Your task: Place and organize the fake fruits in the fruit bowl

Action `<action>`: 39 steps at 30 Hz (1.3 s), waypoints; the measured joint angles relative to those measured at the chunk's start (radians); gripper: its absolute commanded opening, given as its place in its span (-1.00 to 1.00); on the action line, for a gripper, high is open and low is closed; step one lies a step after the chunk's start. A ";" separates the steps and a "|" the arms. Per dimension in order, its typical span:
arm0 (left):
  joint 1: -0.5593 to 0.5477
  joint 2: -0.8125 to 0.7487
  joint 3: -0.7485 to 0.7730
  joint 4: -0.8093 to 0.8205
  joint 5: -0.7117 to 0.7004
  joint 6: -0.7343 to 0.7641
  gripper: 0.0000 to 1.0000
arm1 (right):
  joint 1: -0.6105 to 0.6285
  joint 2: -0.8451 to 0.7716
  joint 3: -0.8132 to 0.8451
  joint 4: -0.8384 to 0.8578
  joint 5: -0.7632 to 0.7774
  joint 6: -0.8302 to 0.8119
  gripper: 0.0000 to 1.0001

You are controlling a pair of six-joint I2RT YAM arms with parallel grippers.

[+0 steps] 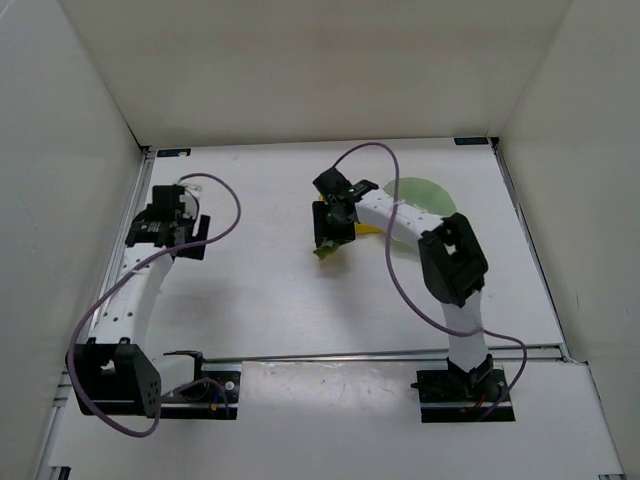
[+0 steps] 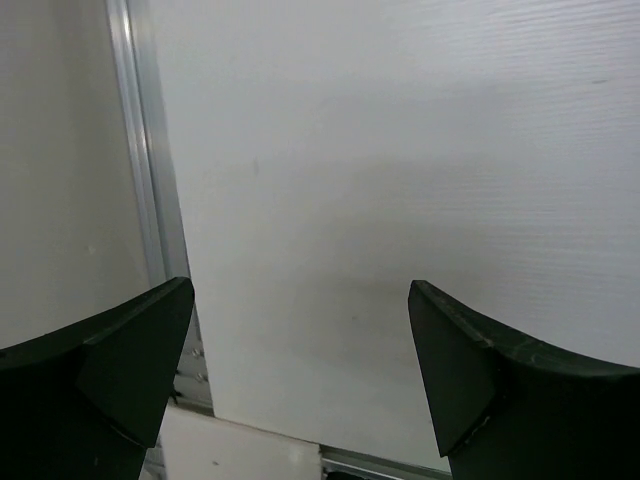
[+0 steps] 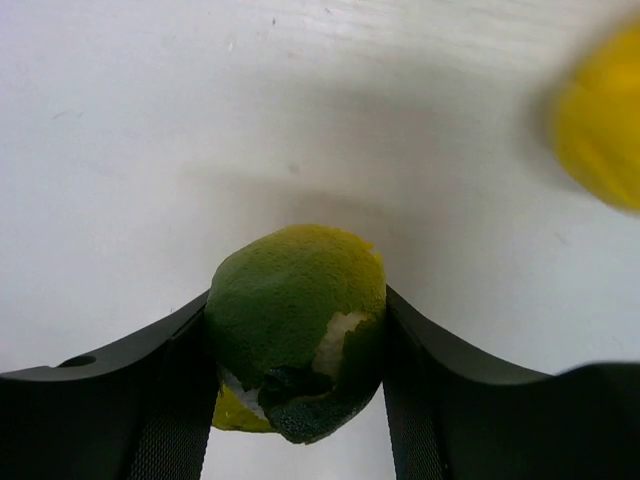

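Note:
My right gripper (image 1: 328, 245) is shut on the round dark green fruit (image 3: 293, 325) with a white patch, and holds it over the table left of the fruit bowl (image 1: 425, 200). The green fruit shows at the fingertips in the top view (image 1: 326, 251). One yellow fruit (image 1: 372, 231) lies by the bowl's near-left rim, mostly hidden by the right arm; it is a blurred yellow shape in the right wrist view (image 3: 600, 130). The other yellow fruit is mostly hidden behind my right gripper. My left gripper (image 1: 168, 228) is open and empty over the table's left side.
White walls enclose the table on the left, back and right. A metal rail (image 2: 145, 190) runs along the left edge under my left gripper. A purple cable (image 1: 385, 215) loops over the right arm near the bowl.

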 measured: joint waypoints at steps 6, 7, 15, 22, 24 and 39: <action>-0.322 0.153 0.172 0.008 -0.044 0.085 0.98 | -0.109 -0.382 -0.146 0.016 0.093 0.014 -0.48; -0.361 0.193 0.203 0.011 -0.051 0.097 0.98 | -0.152 -0.428 -0.158 0.021 0.114 0.021 -0.40; -0.569 0.616 0.581 0.016 -0.104 0.177 0.98 | -0.502 -0.386 -0.237 0.006 0.124 0.013 1.00; -0.666 1.016 1.009 0.040 -0.102 0.309 0.98 | -0.560 -0.332 -0.237 -0.038 0.059 -0.024 1.00; -0.684 1.093 1.067 0.050 -0.079 0.365 0.98 | -0.577 -0.372 -0.237 -0.039 0.056 -0.034 1.00; -0.691 1.321 1.234 0.035 0.107 0.570 0.88 | -0.773 -0.594 -0.252 -0.082 0.050 -0.091 1.00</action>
